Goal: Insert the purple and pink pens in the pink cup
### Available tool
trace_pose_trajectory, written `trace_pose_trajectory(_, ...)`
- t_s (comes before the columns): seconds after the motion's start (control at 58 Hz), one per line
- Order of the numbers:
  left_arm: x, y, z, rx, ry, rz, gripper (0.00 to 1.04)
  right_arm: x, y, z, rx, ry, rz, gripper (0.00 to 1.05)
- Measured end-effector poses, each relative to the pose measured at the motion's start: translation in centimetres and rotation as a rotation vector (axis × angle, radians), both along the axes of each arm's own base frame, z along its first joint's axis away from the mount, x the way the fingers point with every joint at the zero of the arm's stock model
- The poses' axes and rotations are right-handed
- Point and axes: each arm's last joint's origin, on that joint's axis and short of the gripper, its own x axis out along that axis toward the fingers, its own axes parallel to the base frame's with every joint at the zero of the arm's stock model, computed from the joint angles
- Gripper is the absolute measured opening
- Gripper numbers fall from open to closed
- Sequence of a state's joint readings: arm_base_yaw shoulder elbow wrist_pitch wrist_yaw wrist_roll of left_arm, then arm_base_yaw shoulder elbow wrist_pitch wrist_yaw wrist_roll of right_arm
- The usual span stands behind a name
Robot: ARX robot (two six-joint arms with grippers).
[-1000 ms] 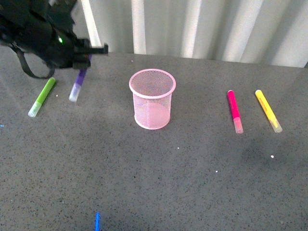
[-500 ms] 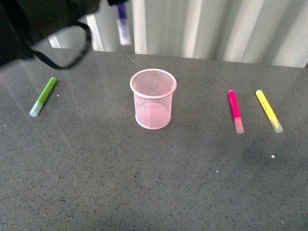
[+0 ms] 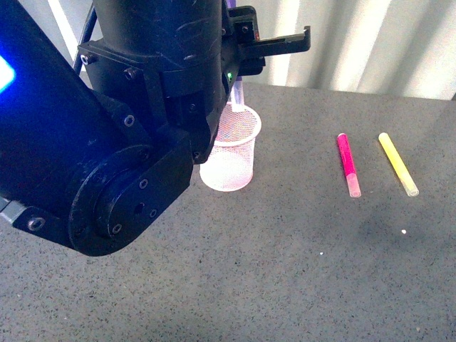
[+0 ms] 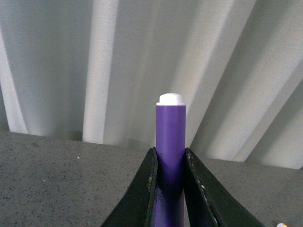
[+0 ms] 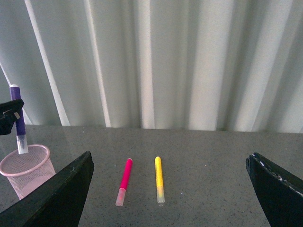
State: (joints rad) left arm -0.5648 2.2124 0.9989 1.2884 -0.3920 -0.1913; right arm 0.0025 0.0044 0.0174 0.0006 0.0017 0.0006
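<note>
Swinging in from the far left, the left arm now fills the whole side of the front view to the left of the pink cup (image 3: 235, 171), where half a second ago it sat up in the corner with the pen high against the curtain. It now covers the spot left of the cup where the lime-green marker lay. The left gripper (image 4: 170, 158) has its fingers (image 4: 144, 189) pressed in on both sides of the purple pen (image 4: 170, 132), which it holds nearly upright, pale cap down. In the right wrist view that cap end hangs at the cup's rim, right over the mouth, though I cannot tell whether it has dipped inside yet. So the step in hand looks like the drop of the first pen. The next move calls for keeping the pen centred over the opening, easing it lower if needed, and then parting the fingers so it falls in without catching the rim or tipping the light mesh cup. The cup itself has not shifted. Well to the right of the cup, the pink pen (image 3: 348, 164) lies flat on the table (image 3: 285, 271), untouched, with the yellow marker (image 3: 397, 164) just beyond it, both as before. The right gripper (image 5: 170, 161) is held back from them with its fingers spread wide and nothing in them.
</note>
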Motion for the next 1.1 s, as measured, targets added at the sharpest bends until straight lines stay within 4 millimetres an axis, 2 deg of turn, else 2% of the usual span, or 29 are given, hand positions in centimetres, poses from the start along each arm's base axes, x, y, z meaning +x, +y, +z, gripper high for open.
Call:
trace_pose_trajectory(0.138, 0.8, 0.3, -0.8, 0.017, 0.006, 0.01, 0.13, 0.0, 0.0, 0.0, 0.0, 0.0, 0.0, 0.98)
trace_pose_trajectory(0.397, 0.8, 0.3, -1.7, 0.072, -0.016, -0.01, 0.13, 0.0, 0.0, 0.0, 0.0, 0.0, 0.0, 0.98)
trace_pose_trajectory(0.741, 1.1, 0.8, -3.7, 0.013, 0.14, 0.005, 0.13, 0.0, 0.0, 0.0, 0.0, 0.0, 0.0, 0.98)
trace_pose_trajectory(0.862, 1.1, 0.9, -4.2, -0.019, 0.204, -0.025, 0.34, 0.0, 0.0, 0.0, 0.0, 0.0, 0.0, 0.98)
trace_pose_trajectory(0.966, 1.0, 1.2, -3.7, -0.037, 0.222, -0.024, 0.5, 0.0, 0.0, 0.0, 0.0, 0.0, 0.0, 0.98)
trace_pose_trajectory(1.017, 0.9, 1.6, -2.7, -0.033, 0.233, -0.005, 0.62, 0.0, 0.0, 0.0, 0.0, 0.0, 0.0, 0.98)
trace_pose_trajectory(1.103, 0.8, 2.9, 0.3, -0.004, 0.249, 0.001, 0.84, 0.0, 0.0, 0.0, 0.0, 0.0, 0.0, 0.98)
